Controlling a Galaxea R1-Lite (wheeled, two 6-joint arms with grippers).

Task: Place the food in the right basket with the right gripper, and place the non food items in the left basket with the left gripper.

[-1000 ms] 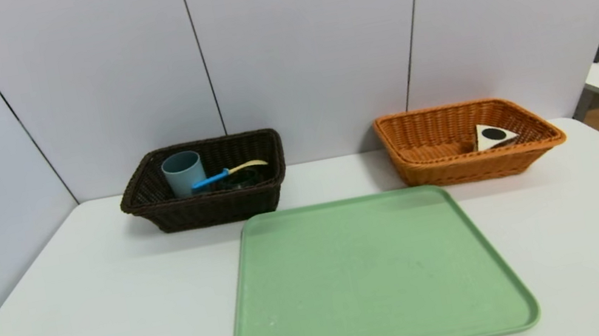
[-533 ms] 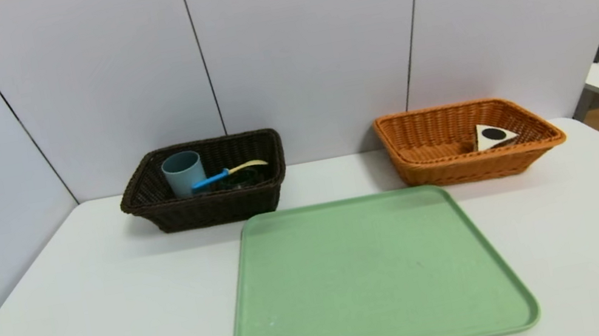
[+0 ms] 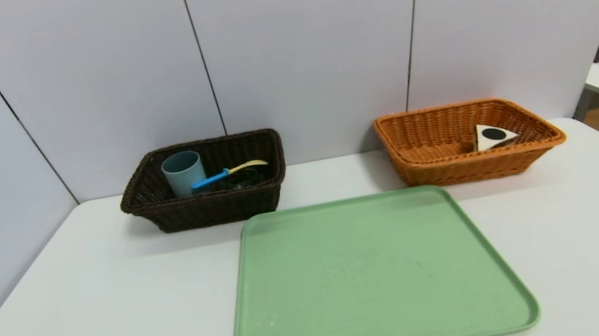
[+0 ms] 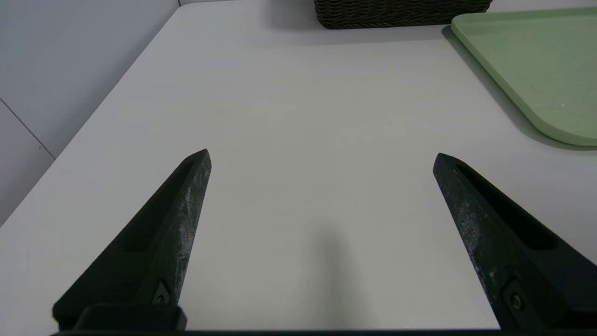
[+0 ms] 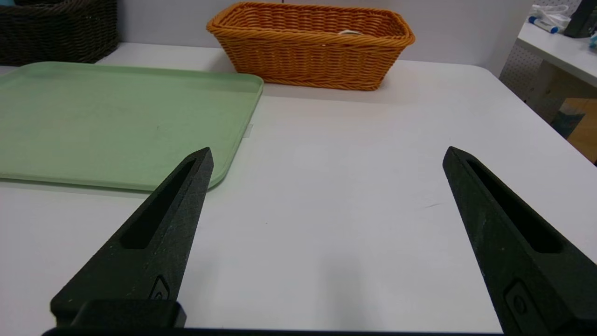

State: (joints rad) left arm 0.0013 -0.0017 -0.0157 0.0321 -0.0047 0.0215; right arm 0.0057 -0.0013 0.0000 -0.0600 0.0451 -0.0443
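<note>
- A white, flat-topped table (image 3: 85, 316) is spreading under everything, with pale grey panels (image 3: 307, 37) standing behind it.
- A light green, rounded rectangular plastic tray (image 3: 374, 278) is lying on the table, in front of and between the two baskets.
- An orange-brown, woven, rectangular basket (image 3: 472, 167) is standing behind the tray on the right.
- A dark brown, woven, rectangular basket (image 3: 214, 209) is standing behind the tray on the left.
- The left gripper (image 4: 322, 151) is hovering above the table on the left of the tray, its black fingers standing wide apart and holding nothing.
- The right gripper (image 5: 330, 148) is hovering above the table on the right of the tray, its black fingers also spreading wide apart around nothing.
- A blue-grey, cylindrical cup (image 3: 183, 175) is standing in the dark basket.
- A triangular, white-topped cake slice (image 3: 494, 136) with a dark oval is sitting in the orange-brown basket.
- A slim utensil with a blue handle and cream end (image 3: 229, 172) is lying beside the cup in the dark basket.
</note>
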